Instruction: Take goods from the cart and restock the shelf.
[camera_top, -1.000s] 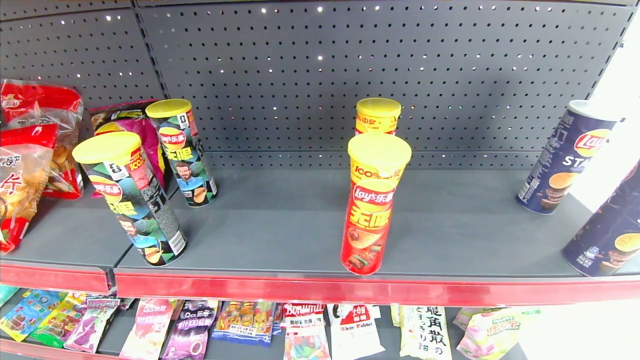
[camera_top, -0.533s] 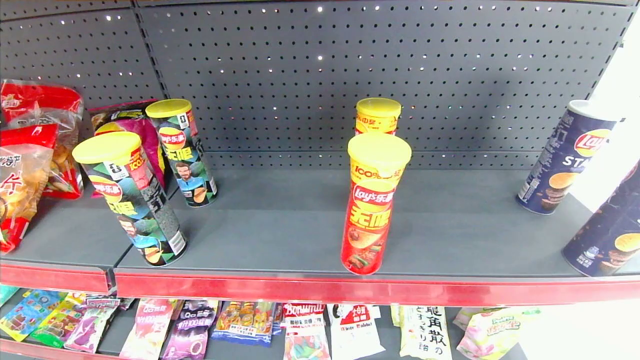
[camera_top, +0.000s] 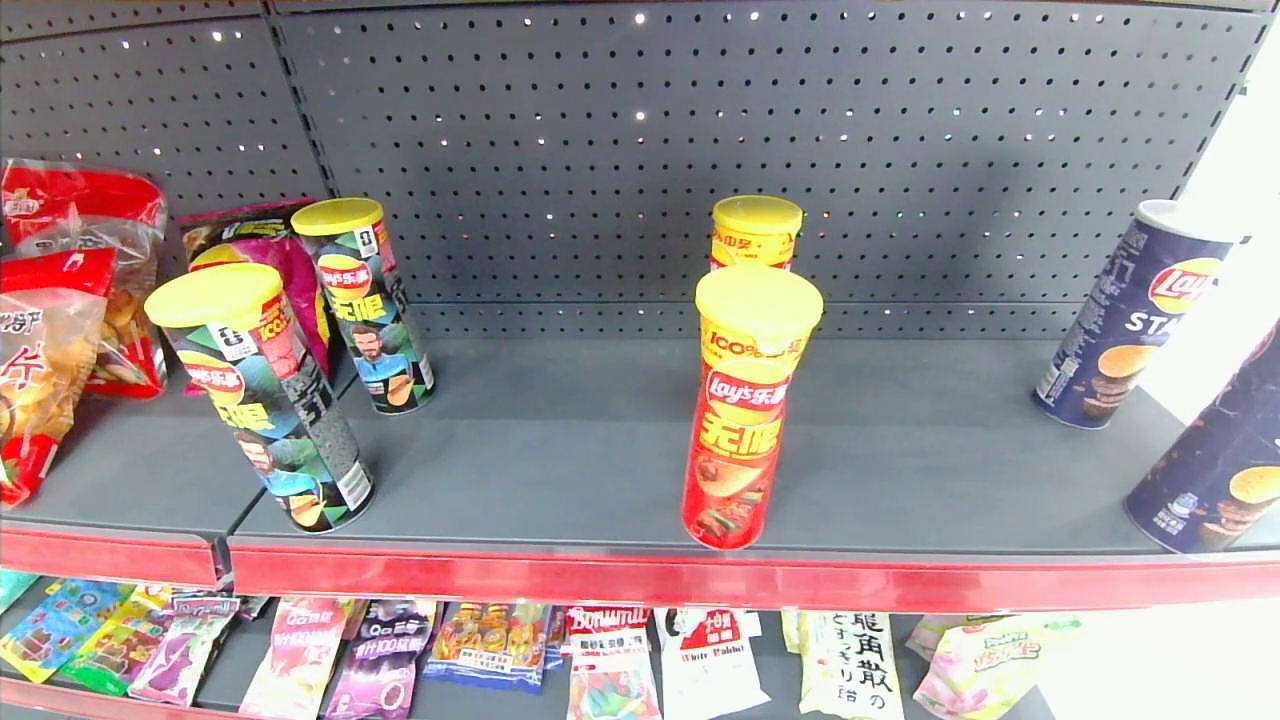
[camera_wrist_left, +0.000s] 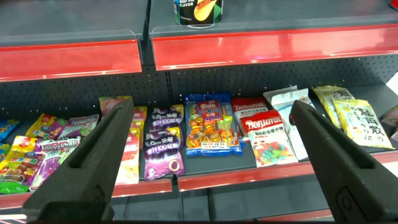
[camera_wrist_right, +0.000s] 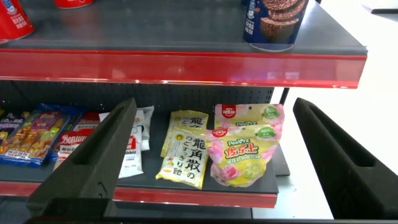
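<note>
The left gripper (camera_wrist_left: 211, 106) and right gripper (camera_wrist_right: 214, 102) are held wide open and empty, likely readied for the next pick, while the red chip can (camera_top: 745, 420) is stood upright at the near edge of the shelf (camera_top: 560, 450), faced outward.

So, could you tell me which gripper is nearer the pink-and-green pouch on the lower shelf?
Right. The right gripper faces the pouch directly; the left gripper faces the blue candy bag, further left along that shelf.

Grey perforated back panel (camera_top: 640, 150), bright white glare (camera_top: 1245, 140) at the right.
</note>
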